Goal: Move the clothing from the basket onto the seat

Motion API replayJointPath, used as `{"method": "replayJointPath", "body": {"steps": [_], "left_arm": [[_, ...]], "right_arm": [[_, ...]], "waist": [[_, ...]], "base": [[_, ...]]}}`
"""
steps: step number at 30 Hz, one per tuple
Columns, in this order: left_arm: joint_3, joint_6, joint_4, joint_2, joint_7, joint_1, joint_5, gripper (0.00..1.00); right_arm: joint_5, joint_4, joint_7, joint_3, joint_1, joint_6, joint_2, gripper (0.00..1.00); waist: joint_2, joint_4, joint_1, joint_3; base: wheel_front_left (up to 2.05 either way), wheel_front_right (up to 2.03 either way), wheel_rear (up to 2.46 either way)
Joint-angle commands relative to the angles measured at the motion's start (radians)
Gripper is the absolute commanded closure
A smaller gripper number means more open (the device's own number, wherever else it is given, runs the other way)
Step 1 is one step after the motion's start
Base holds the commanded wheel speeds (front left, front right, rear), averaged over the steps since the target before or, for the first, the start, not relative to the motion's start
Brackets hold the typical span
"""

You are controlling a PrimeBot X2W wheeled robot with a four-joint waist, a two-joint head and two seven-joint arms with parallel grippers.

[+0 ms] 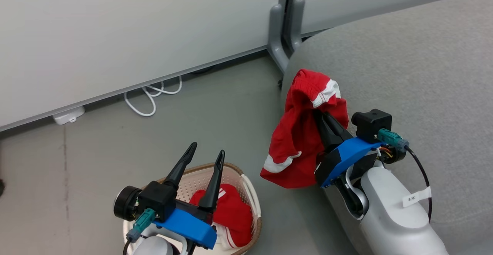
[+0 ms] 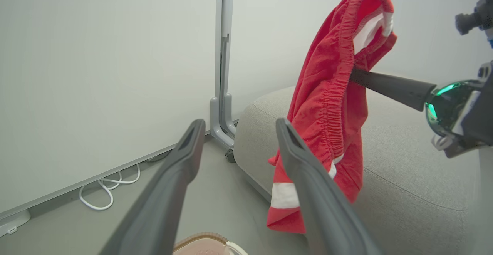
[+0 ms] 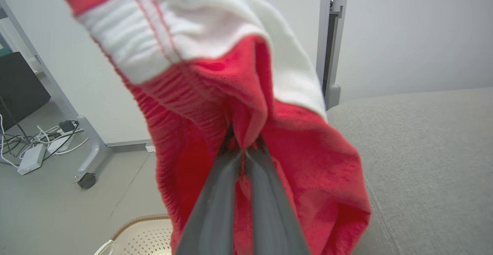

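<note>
Soft, even indoor light is filling all three views, throwing only faint shadows on the floor (image 1: pixel 96 151). The red garment (image 3: pixel 200 54) is blurring slightly close against the right wrist lens.

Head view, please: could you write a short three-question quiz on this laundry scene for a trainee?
1. True or false: the right gripper is shut on a red garment.
2. Where does the other garment lie? A on the seat, B in the basket, C on the floor.
3. Fill in: the left gripper hangs above the basket with its fingers ____ and nothing between them.

Key: 1 true; 2 B; 3 open.
</note>
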Motion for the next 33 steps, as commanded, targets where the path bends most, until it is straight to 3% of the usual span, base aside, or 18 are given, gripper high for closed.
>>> {"method": "replayJointPath", "body": {"steps": [1,16,24,33], "left_arm": [[0.004,-0.005,-0.005,0.009,-0.005,-0.016,0.003,0.0],[-0.01,-0.004,-0.019,0.049,-0.005,-0.037,0.013,0.0],[-0.077,-0.004,0.004,0.06,-0.005,-0.084,-0.008,0.0],[-0.086,-0.004,0.007,0.073,-0.005,-0.095,-0.02,0.0]], "right_arm": [[0.008,-0.007,-0.007,0.004,0.0,0.0,-0.001,1.0],[0.053,0.004,-0.028,0.014,0.006,0.0,-0.001,1.0],[0.035,-0.012,-0.034,-0.04,0.026,0.0,-0.001,1.0],[0.052,-0.028,-0.036,-0.038,0.028,0.0,-0.001,1.0]], "waist": [[0.0,-0.07,0.0,0.016],[0.0,-0.321,0.0,0.06],[0.0,-0.331,0.0,0.078],[0.0,-0.331,0.0,0.091]], "base": [[0.0,0.0,0.0],[0.0,0.0,0.0],[0.0,0.0,0.0],[0.0,0.0,0.0]]}}
